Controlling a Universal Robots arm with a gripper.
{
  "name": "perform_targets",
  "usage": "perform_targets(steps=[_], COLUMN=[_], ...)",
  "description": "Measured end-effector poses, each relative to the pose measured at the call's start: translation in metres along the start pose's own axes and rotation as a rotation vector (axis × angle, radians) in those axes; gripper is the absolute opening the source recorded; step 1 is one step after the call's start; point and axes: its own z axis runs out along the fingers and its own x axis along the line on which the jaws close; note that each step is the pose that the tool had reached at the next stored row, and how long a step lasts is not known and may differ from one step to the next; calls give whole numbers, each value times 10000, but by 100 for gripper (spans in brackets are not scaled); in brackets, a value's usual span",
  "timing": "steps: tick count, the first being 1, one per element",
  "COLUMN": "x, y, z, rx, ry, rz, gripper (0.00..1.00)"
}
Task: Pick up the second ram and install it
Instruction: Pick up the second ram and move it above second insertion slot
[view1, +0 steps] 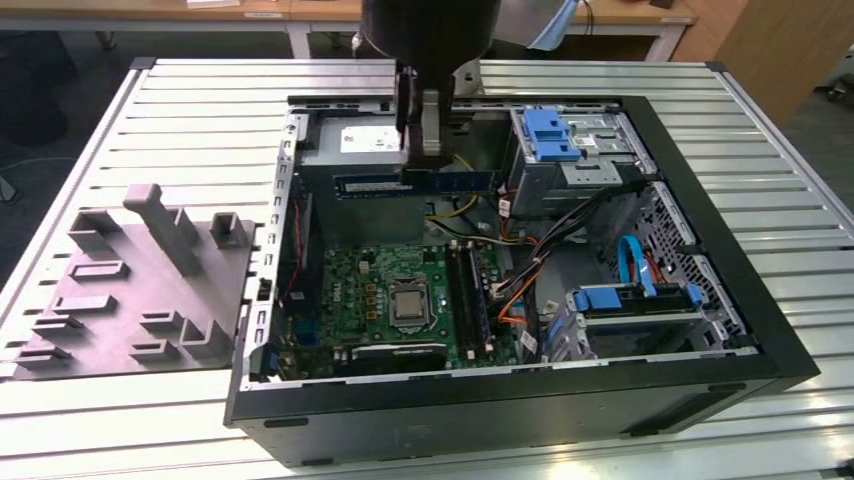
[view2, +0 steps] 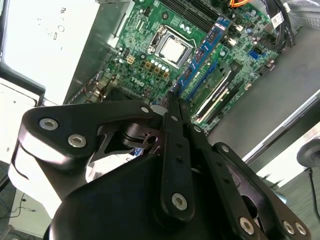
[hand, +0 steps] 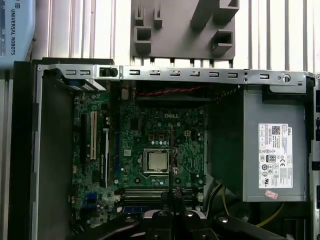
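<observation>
**Ram in the jaws, high over the open case**

Nearest in the exterior view, the slatted tabletop (view1: 134, 430) carries a black computer case (view1: 507, 410). It lies on its side with the panel off, which I judge is so the board faces up toward the arm. Just beside it, on the exterior view's left, sits a grey fixture (view1: 134, 290) of upright blocks and pockets, probably a rack for loose parts.

Inside the case the green motherboard (view1: 360, 290) lies flat. Its processor socket (view1: 404, 305) is filled, and the long dark memory slots (view1: 463, 290) run alongside it.

Farther back, the gripper (view1: 426, 160) hangs from above with its jaws clamped on the second ram (view1: 461, 183). The blue strip is taken at about mid-length, so it sits level and balanced, with both ends free. It hangs near the power supply (view1: 350, 150), apart from the slots and not seated. In the exterior view it lies crosswise to the slots, not along them. In the first wrist view a thin dark line (hand: 171, 150) runs out from between the jaws across the board, and I take it for the strip seen edge-on.

There is plenty of print:
- **Power supply:** a white label (hand: 275, 155) in the first wrist view, dense with small text, code squares and marks, and a small red-edged sticker below it.
- **Motherboard:** a white maker's mark (hand: 165, 116) above the socket.
- **Arm:** a pale blue cover (hand: 15, 30) with a line of dark lettering.
</observation>
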Motion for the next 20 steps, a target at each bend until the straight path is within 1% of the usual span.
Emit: perform_targets(steps=[3, 7, 14, 20], x=[-1, -3, -30, -31], y=[-9, -29, -78, -82], z=[18, 59, 113, 116], rx=[-6, -26, -50, -52], ry=[3, 2, 2, 3], rz=[2, 3, 4, 4], gripper=[12, 12, 12, 12])
